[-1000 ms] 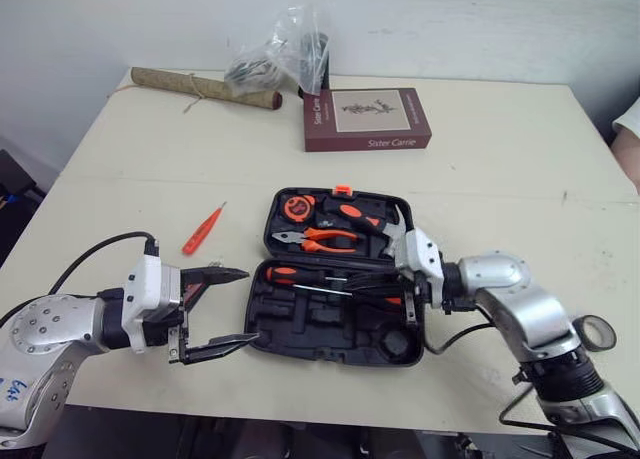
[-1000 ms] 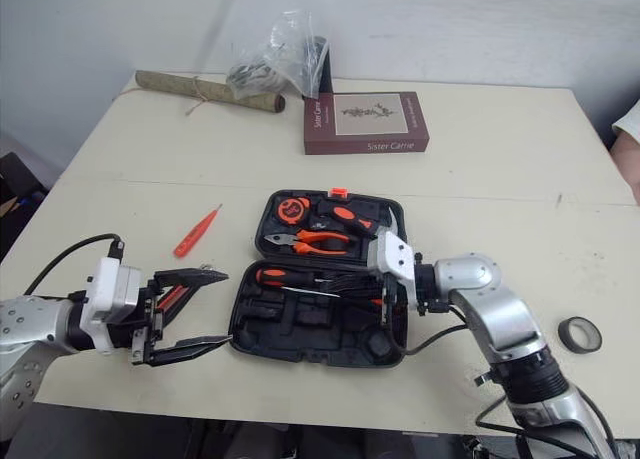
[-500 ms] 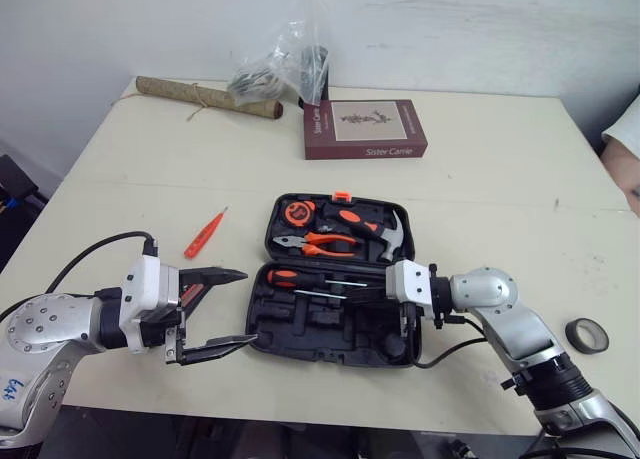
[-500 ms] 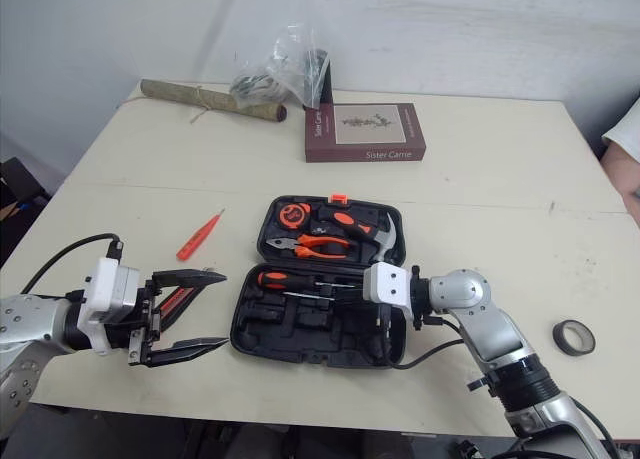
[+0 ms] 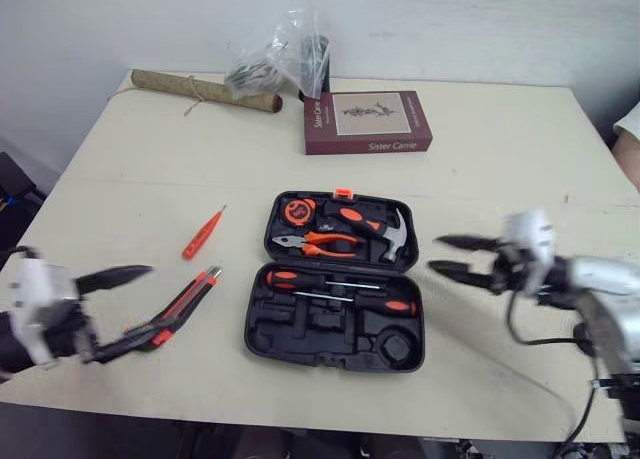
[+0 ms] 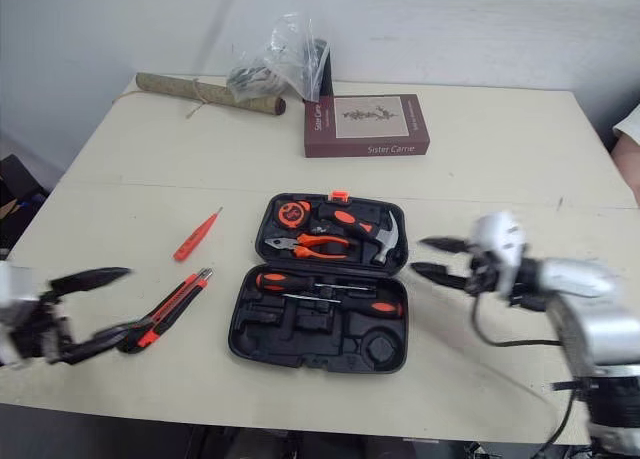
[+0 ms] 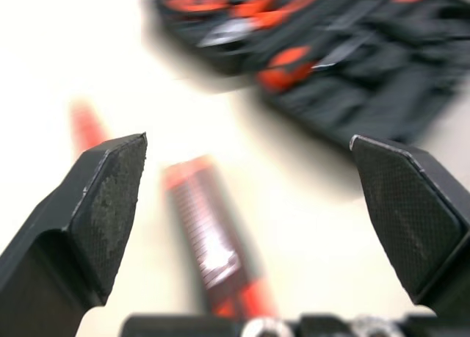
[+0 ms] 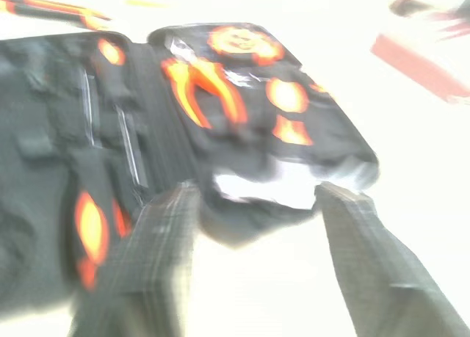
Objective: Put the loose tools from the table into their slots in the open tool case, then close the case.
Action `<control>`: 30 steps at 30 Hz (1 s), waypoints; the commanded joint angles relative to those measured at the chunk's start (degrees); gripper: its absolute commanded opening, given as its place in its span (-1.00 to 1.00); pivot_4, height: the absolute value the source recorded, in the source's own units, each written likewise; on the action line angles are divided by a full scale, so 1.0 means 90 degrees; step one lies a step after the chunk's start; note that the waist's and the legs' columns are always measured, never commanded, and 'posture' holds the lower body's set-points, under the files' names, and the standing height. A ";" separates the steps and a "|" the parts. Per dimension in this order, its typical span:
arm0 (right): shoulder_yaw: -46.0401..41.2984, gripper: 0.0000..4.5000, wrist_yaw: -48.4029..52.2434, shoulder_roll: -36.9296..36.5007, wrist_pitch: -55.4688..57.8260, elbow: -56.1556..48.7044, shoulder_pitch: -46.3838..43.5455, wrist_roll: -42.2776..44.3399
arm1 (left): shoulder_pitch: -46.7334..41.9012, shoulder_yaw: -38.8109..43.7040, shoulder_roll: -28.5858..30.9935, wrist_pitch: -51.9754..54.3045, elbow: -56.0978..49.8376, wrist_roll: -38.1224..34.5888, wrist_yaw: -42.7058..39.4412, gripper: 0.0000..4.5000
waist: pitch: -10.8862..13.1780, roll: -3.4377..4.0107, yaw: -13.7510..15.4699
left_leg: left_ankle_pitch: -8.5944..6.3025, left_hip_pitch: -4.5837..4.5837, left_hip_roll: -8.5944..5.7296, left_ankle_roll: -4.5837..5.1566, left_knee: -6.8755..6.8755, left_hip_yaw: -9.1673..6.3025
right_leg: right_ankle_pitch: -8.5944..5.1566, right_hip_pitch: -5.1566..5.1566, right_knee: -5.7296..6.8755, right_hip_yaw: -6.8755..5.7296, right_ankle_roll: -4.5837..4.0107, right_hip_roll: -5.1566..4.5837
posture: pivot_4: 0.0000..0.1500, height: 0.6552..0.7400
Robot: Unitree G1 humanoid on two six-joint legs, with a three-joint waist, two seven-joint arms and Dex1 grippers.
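Note:
The open black tool case [image 5: 302, 331] lies mid-table, holding a tape measure, orange pliers [image 5: 318, 242], a hammer [image 5: 392, 236] and two screwdrivers [image 5: 335, 279]. An orange-and-black utility knife [image 5: 185, 304] lies loose left of the case. Further back sits an orange tester screwdriver [image 5: 203, 232]. My left gripper [image 5: 140, 304] is open just left of the knife and holds nothing; the left wrist view shows the knife [image 7: 213, 256] between its fingers [image 7: 110, 197]. My right gripper [image 5: 438, 254] is open and empty, just right of the case.
A dark red book [image 5: 367, 120], a rolled mat [image 5: 205, 89] and a clear plastic bag [image 5: 280, 59] sit along the table's far edge. A person's sleeve [image 5: 630, 124] shows at the right edge.
My right gripper has opened and drawn back to the right, out of the case, leaving a screwdriver in its slot. My left arm has pulled back to the left, uncovering the utility knife.

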 commanded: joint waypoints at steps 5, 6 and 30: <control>-0.2289 0.99 0.0448 -0.0448 -0.1638 0.2458 0.1506 -0.0182 | 0.0175 0.1519 0.0410 -0.1735 0.3572 0.0913 0.0315 1.00 | 0.0005 -0.0009 -0.0024 | -0.0036 0.0012 -0.0001 0.0064 0.0003 0.0038 | 0.0006 0.0005 -0.0006 -0.0044 0.0011 -0.0013 | 1.00 1.00; -0.2584 0.99 0.0340 -0.0535 -0.2006 0.3093 0.1770 -0.0321 | 0.0211 0.1663 0.0468 -0.1987 0.4088 0.0993 0.0450 1.00 | 0.0006 -0.0008 -0.0030 | -0.0038 0.0022 -0.0002 0.0066 0.0003 0.0047 | 0.0010 0.0006 -0.0006 -0.0039 0.0018 -0.0020 | 1.00 1.00; -0.1387 0.99 -0.0396 0.1221 -0.1660 -0.0397 0.1347 0.1344 | -0.2164 -0.1317 0.0776 0.2585 0.0460 0.0042 0.2941 1.00 | 0.0005 0.0023 -0.0048 | -0.0007 0.0039 0.0022 -0.0019 -0.0010 0.0066 | 0.0022 -0.0021 0.0038 0.0057 -0.0008 -0.0019 | 1.00 1.00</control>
